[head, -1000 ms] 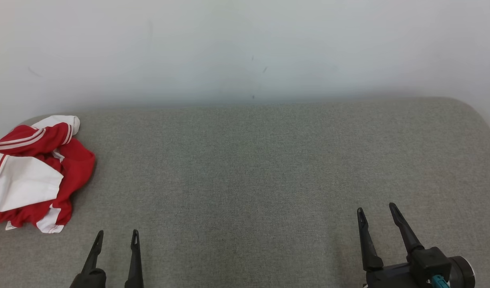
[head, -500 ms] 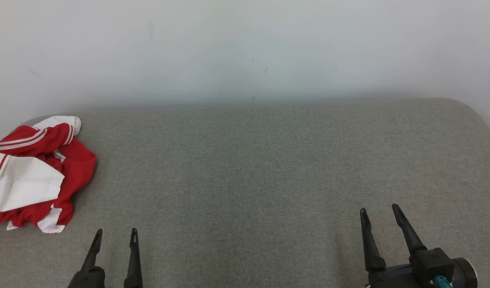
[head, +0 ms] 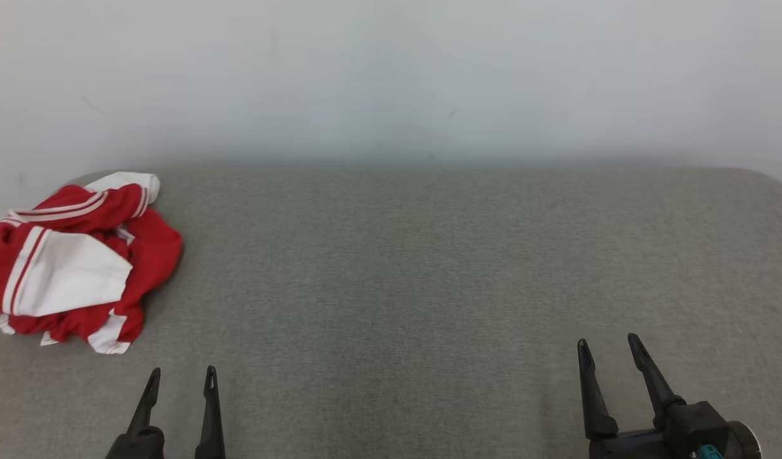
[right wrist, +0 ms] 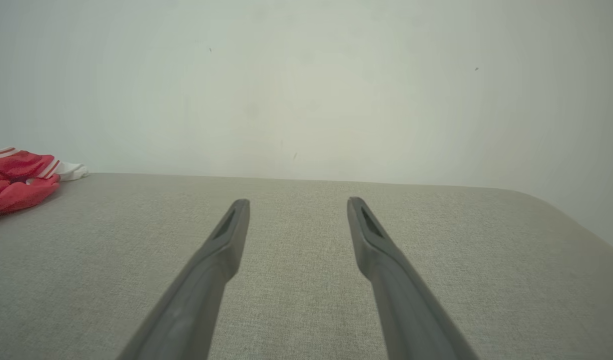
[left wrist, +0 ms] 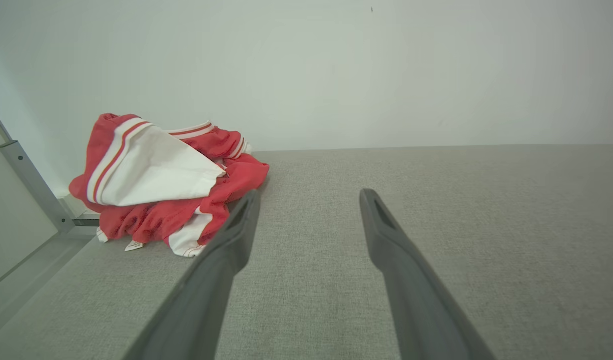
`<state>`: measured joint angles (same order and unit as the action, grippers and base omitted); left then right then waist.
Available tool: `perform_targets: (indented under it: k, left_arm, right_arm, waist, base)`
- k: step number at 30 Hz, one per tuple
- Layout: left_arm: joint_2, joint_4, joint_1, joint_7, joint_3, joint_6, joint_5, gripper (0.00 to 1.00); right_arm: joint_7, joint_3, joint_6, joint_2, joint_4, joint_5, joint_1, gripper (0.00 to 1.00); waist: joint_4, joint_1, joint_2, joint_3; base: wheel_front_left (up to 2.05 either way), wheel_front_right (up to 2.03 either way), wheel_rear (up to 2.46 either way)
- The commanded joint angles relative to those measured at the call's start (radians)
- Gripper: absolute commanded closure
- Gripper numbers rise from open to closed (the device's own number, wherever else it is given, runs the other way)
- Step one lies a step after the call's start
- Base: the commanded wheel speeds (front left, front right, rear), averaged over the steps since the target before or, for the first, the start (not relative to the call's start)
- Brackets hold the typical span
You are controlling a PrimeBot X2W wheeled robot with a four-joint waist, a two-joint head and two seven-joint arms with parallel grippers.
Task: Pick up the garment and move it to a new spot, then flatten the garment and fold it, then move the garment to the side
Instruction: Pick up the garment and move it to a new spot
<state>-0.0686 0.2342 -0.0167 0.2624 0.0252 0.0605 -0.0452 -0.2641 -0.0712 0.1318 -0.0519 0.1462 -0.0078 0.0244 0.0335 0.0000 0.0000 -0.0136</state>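
The garment [head: 78, 268] lies crumpled in a heap at the far left end of the grey cloth-covered counter [head: 429, 268], close to the pale wall [head: 391, 76]. It is red, with a broad white panel folded over the top, white cuffs or hems, and thin red-and-white stripes along its edges. The left hand [head: 182, 371] hovers near it, not touching, fingers spread and empty. The right hand [head: 607, 340] is well apart at the other end, also spread and empty.
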Motion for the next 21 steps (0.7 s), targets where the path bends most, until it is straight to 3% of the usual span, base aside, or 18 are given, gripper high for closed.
perform_targets:
  k: [1, 21]
  left_arm:
    - [0.000, 0.002, -0.001, 0.004, 0.003, -0.002, 0.001, 0.00]
    - [-0.016, 0.009, 0.020, 0.004, 0.044, -0.003, -0.015, 0.00]
  right_arm:
    - [-0.001, 0.002, -0.002, 0.003, 0.002, 0.012, 0.011, 0.00]
    - [-0.001, 0.007, -0.002, 0.003, 0.022, 0.059, 0.030, 0.00]
  waist:
    - [0.041, 0.0000, 0.0000, -0.002]
    - [0.355, 0.0000, 0.0000, -0.014]
  base:
    - [0.00, 0.00, 0.00]
    - [0.00, 0.00, 0.00]
